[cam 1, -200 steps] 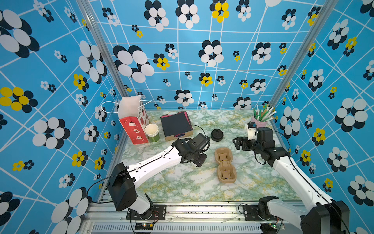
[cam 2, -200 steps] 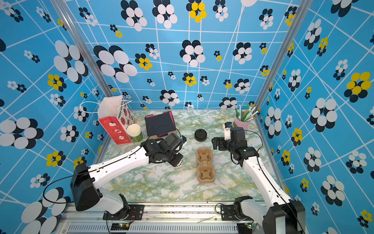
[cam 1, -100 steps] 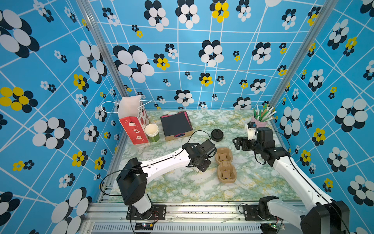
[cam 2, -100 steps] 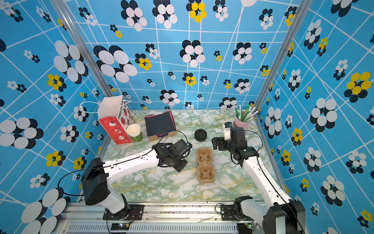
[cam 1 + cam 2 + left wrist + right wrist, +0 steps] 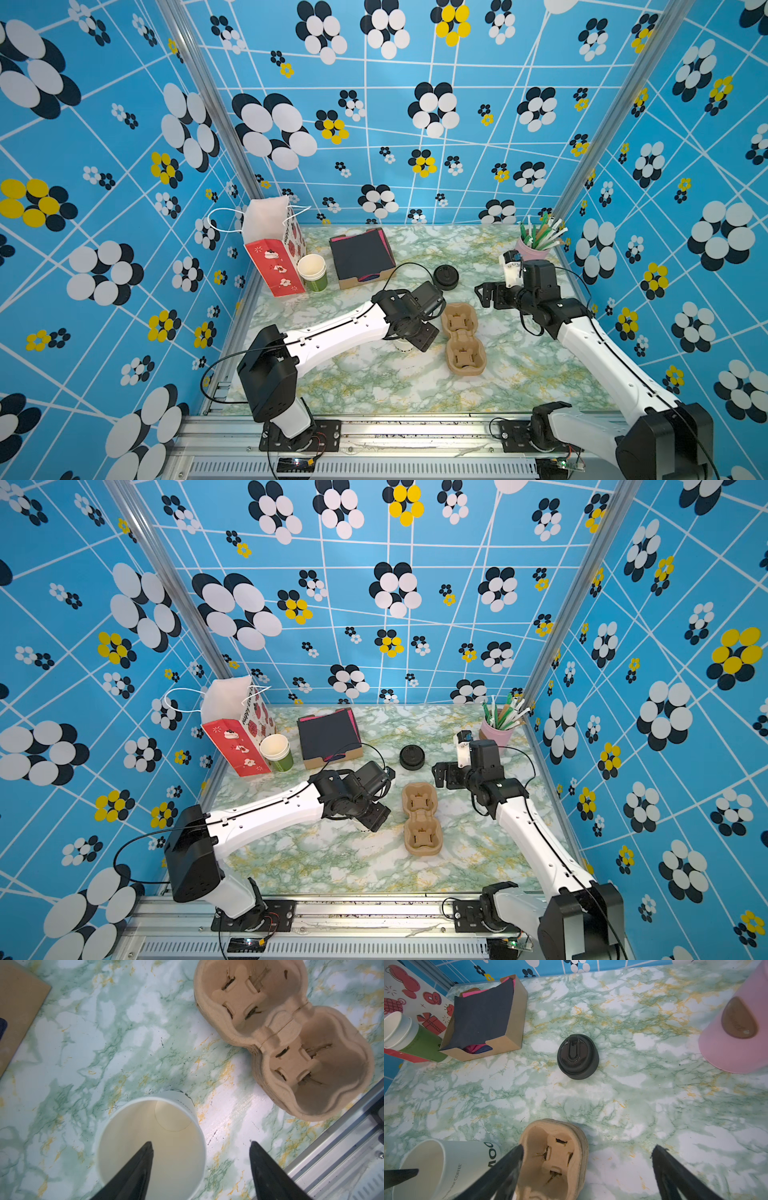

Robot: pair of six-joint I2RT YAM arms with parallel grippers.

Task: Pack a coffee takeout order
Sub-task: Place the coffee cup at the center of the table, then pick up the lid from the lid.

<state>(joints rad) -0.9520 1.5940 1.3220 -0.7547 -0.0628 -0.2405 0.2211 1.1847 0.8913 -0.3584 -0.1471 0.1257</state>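
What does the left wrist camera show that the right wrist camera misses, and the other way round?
Only left wrist: both fingers of the open left end effector, one over the mouth of the white cup, the other outside its rim; both wells of the cardboard carrier.
Only right wrist: the black lid, the black napkin topping its box, the green cup, the white cup's dark lettering.
Both: the white cup upright on the marble table beside the carrier, not yet in a well.
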